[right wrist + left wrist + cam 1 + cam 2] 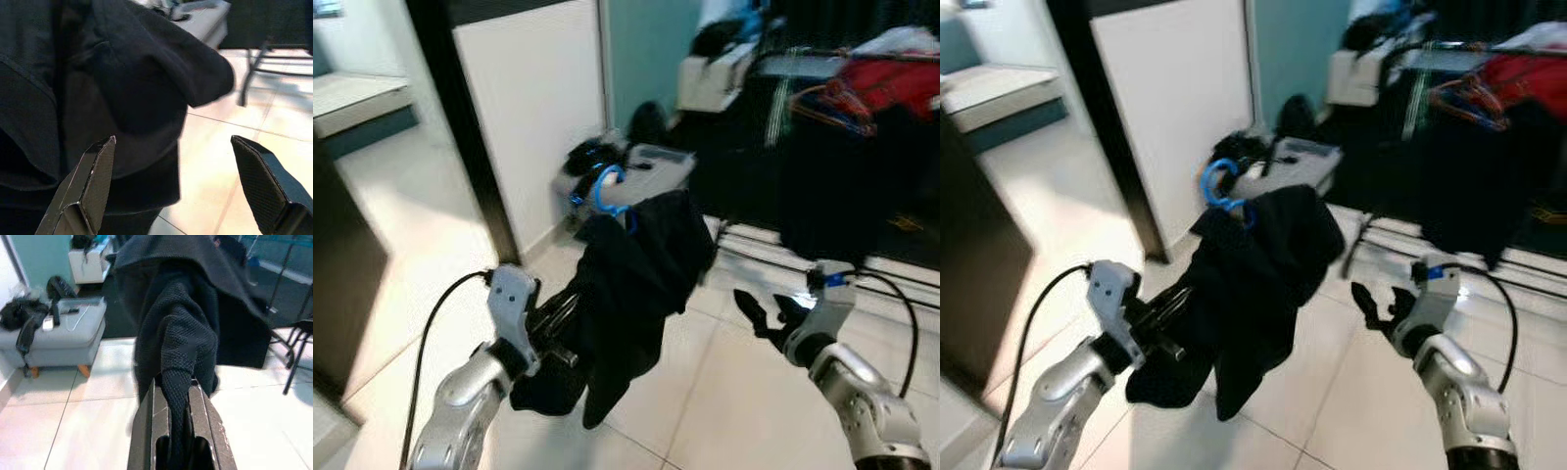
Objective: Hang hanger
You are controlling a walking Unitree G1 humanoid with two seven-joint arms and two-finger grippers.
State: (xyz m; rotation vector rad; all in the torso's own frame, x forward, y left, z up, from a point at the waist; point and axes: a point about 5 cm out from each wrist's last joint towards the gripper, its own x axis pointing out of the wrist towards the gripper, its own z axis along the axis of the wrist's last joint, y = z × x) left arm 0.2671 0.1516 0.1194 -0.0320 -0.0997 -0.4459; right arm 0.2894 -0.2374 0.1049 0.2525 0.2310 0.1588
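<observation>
Left pincer (177, 404) clamped on black garment (636, 284), blue hanger (604, 189) atop.

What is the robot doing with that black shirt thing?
The robot is carrying a black garment that hangs on a blue hanger. Its left gripper is shut on the dark cloth, holding it up over the tiled floor. Its right gripper is open beside the garment, not touching it. A clothes rack with other clothes stands ahead on the right, so the hanger isn't hung yet.
</observation>
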